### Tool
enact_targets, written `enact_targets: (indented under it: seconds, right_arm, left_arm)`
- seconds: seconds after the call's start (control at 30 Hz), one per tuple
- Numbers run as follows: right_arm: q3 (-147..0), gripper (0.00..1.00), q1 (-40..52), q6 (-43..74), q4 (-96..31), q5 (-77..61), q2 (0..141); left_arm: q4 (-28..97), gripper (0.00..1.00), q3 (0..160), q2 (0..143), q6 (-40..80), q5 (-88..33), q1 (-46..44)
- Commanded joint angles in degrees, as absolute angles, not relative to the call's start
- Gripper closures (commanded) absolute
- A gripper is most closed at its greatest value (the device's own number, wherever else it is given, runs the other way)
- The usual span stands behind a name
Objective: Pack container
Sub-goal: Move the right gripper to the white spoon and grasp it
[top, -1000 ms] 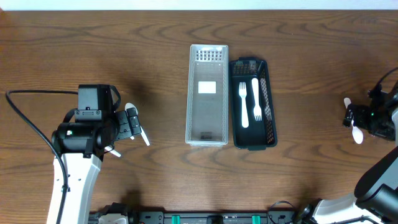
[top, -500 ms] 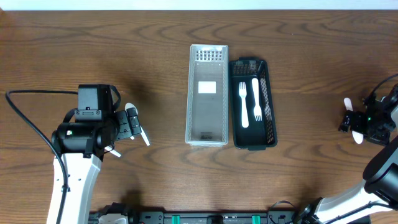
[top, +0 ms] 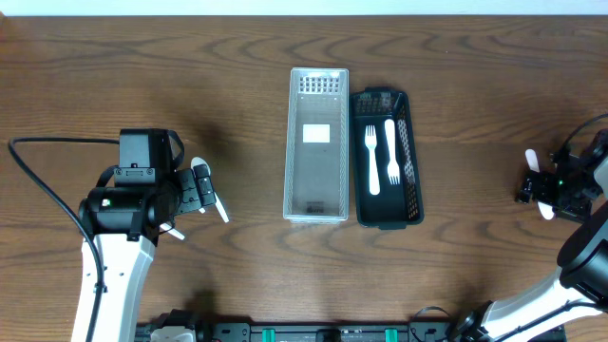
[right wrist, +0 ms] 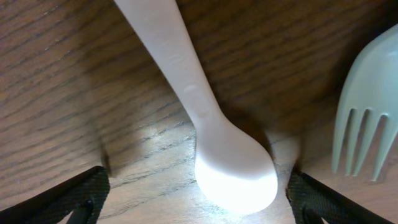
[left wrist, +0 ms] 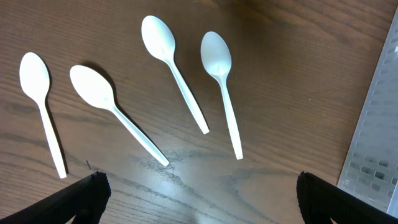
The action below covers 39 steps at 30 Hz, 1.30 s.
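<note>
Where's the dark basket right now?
Overhead view: the dark basket sits centre-frame, directly beside the clear bin on its right, with two white forks inside.

**Two boxes on the table**

A clear box (top: pixel 316 180) sits just beside a dark box (top: pixel 388 221) on the table (top: pixel 475 85). Two white forks (top: pixel 372 166) lie in the dark box. The left gripper (top: pixel 201 186) is far off on one side, the right gripper (top: pixel 543 186) on the other.

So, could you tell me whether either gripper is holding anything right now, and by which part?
Nothing is held. The right gripper sits open, fingers either side of a flat-lying white utensil; the left gripper hovers open above four spoons.
</note>
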<state>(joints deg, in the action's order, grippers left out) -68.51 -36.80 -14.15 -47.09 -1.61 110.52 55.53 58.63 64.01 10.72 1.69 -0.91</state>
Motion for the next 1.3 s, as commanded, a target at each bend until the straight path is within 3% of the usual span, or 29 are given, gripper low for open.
enact_targets:
  seconds: [0.0,0.23,0.6,1.03,1.27]
  right_arm:
    - [-68.2,0.08,-37.1,-14.9,-46.7,-4.4,112.9]
    - [-68.2,0.19,-36.8,-15.0,-47.0,-7.7,112.9]
    - [-68.2,0.44,-33.5,-15.9,-47.6,-9.5,112.9]
    - [-68.2,0.47,-31.7,-15.9,-48.3,-9.1,112.9]
    - [-68.2,0.55,-31.7,-14.7,-49.1,-5.5,112.9]
  left_arm:
    - [55.7,0.02,59.3,64.0,11.3,1.9,-0.7]
    - [55.7,0.02,59.3,64.0,11.3,1.9,-0.7]
    - [55.7,0.02,59.3,64.0,11.3,1.9,-0.7]
    - [55.7,0.02,59.3,64.0,11.3,1.9,-0.7]
    - [55.7,0.02,59.3,64.0,11.3,1.9,-0.7]
